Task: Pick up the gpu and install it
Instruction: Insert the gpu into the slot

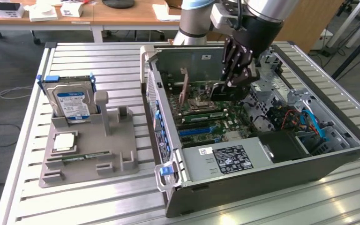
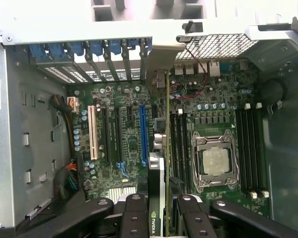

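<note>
The gripper [image 2: 158, 199] is clamped on the gpu [image 2: 158, 173], which stands edge-on between its fingers, above the board in the computer case [image 1: 330, 157]. Ahead of the claw, the card's bracket [image 2: 164, 49] is still clear of the rear slot openings. The blue slot [image 2: 142, 134] lies just beside the card. This looks like the installing step. Seating would call for the card's edge to be square over its slot, then straight pressure.

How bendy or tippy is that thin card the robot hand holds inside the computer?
The gpu is probably stiff: it runs straight from the hand to its metal bracket, no sag. Set down on its thin edge, it would likely tip over if let go. The black cooler block probably makes it heavy for something so thin.
</note>
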You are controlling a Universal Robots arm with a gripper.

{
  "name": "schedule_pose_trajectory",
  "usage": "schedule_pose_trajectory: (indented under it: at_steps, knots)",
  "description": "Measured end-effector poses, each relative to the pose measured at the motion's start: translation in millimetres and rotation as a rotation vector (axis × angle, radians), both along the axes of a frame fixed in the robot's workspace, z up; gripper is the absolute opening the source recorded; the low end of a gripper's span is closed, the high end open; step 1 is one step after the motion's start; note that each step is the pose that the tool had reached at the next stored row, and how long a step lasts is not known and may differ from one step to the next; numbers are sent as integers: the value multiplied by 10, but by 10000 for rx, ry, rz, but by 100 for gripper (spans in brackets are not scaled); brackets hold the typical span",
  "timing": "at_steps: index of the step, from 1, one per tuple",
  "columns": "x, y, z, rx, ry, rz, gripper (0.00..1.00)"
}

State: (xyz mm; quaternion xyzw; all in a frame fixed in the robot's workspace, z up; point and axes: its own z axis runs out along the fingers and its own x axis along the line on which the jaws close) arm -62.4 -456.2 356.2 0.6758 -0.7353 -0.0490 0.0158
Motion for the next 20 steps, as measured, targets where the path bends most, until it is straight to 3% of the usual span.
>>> schedule_pose_trajectory:
  at_steps: [16,20]
  knots:
    - [80,-2,-30,-1,337,381,27]
    - [83,-3,-32,-3,359,442,27]
